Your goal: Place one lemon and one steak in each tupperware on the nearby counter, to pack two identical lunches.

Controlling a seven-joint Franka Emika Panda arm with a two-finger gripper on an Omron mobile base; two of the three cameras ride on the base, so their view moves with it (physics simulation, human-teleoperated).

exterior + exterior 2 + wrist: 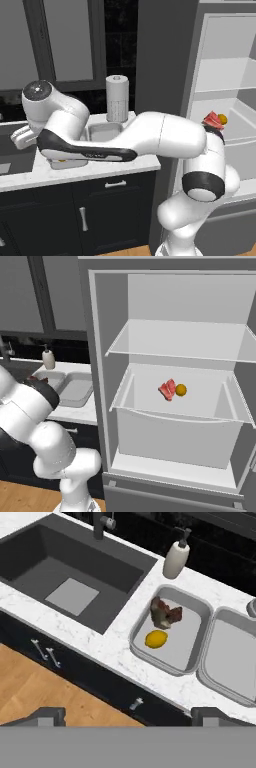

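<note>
A: Room first. Simulated kitchen: tall white open fridge to the right, white marble-look desk with faint grey veins over dark cabinets with silver bar handles, wood floor below. A dark rectangular sink basin is sunk into the desk, with a white soap dispenser to the right of it and a white paper-towel roll further along.

B: Task state?

A: Roughly half, by my reading. Two shallow grey rectangular tupperware trays sit side by side, touching or nearly so. The left grey tray holds one red-brown steak and one yellow lemon, lying close together. The right grey tray looks bare.

B: And the rest?

A: A second red steak and a second yellow lemon lie just beside each other on the middle fridge shelf. Both have yet to go across.

B: Gripper?

A: The gripper hangs above the desk edge, dark tips set wide apart, nothing between them: released.
</note>
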